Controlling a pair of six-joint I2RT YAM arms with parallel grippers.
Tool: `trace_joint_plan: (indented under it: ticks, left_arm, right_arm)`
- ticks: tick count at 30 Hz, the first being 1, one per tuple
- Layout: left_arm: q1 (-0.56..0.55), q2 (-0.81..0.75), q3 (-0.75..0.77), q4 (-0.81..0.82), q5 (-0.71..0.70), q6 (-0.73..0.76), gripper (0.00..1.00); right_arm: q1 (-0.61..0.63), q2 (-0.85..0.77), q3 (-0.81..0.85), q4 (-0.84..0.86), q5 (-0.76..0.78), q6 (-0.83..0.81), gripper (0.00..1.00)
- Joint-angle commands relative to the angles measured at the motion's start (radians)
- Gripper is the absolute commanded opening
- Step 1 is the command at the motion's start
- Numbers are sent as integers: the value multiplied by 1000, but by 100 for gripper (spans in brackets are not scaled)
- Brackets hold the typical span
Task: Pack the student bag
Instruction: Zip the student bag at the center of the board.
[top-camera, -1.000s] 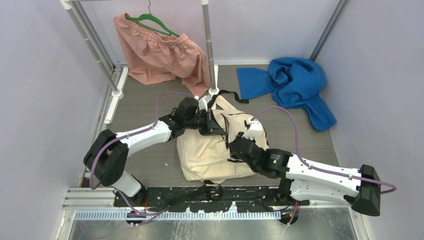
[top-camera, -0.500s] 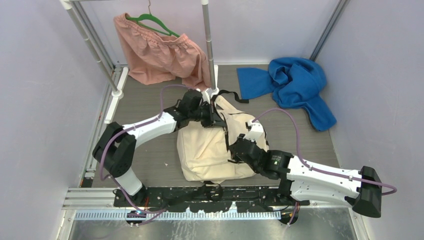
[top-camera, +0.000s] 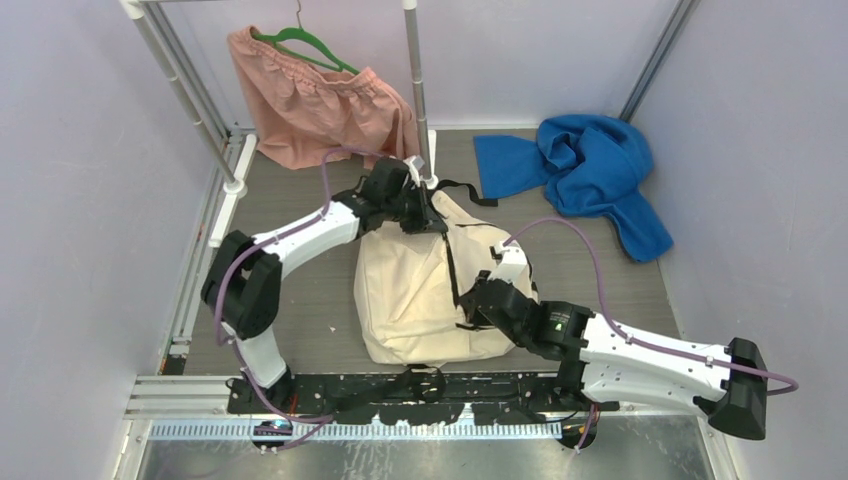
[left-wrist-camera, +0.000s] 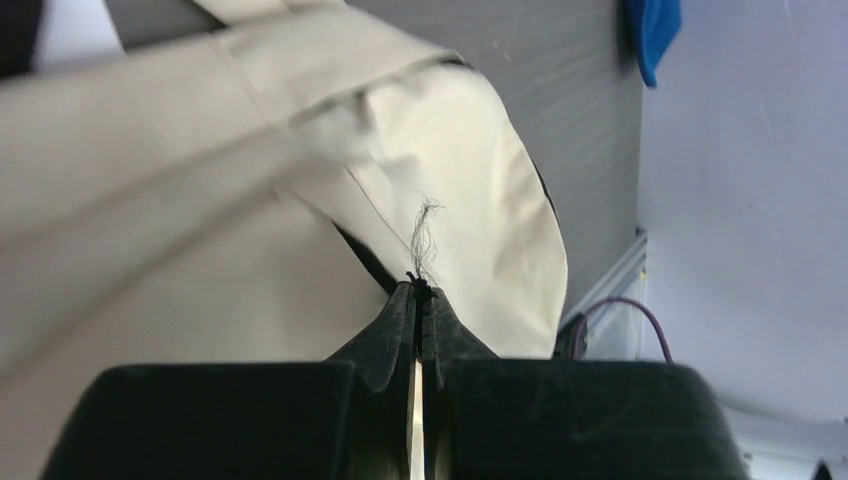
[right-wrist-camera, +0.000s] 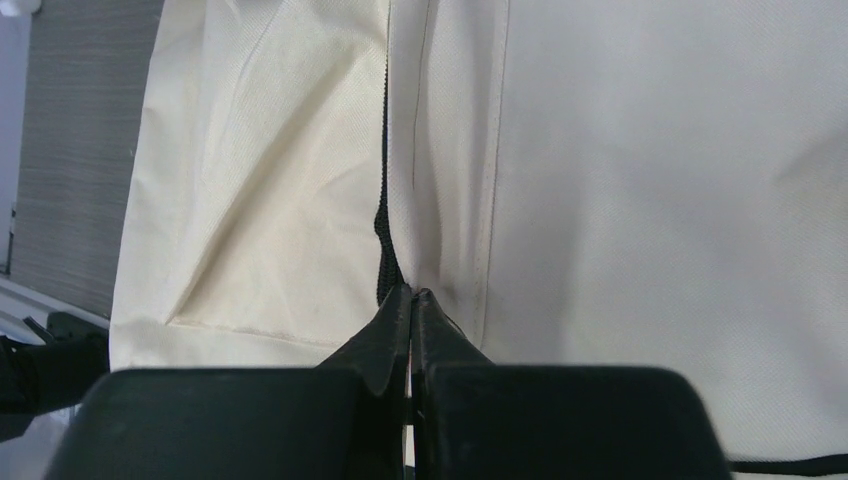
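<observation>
Your student bag lay on the grey table between the two arms, its far end toward the rack pole. You could not see inside it from any view, so nothing could be said of its contents. No label or writing was readable on the cream fabric.

Your left gripper was at the bag's far end. In the left wrist view its fingers were pressed tight together on the bag's fabric, with a frayed black thread sticking out at the tips. Whether a zipper pull sat between them was hidden.

Your right gripper was at the bag's right side. Its wrist view showed it clenched as well, tips meeting right on the black zipper line. What exactly they pinched was covered by the fingers.

The blue cloth lay far right, its near edge right by the bag's black strap. The pink garment hung on its green hanger at the far left.
</observation>
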Motion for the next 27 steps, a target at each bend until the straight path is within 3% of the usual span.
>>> trace_joint_plan:
  ticks: [1,11,18,19,21,22,23,25,27]
  left_arm:
    - [66,77,142,-29,-152,66,0]
    - [77,197,261,-46,-149,75,0]
    - [58,76,220,-39,-153,121,0]
    - [53,51,218,-53,-159,135,0]
    - [39,-2,219,-91,-164,168,0]
    - [30,-28,220,-113,-163,182,22]
    - [21,-58,220,-140,-163,197,33]
    - [-2,-125,206,-184,-168,225,43]
    - [-34,-210,155,-210,-192,255,48]
  right_arm:
    - [10,-55,2,-121,-97,-71,1]
    - [10,-146,-2,-196,-71,-96,1]
    - [10,-91,-6,-126,-85,-120,1]
    - [9,-65,4,-108,-91,-130,7]
    - [9,-4,41,-96,-88,-146,31]
    - [10,17,61,-100,-78,-154,43]
    - [10,29,85,-104,-52,-162,51]
    - [3,22,115,-97,13,-180,69]
    - [-33,-3,136,-68,41,-222,77]
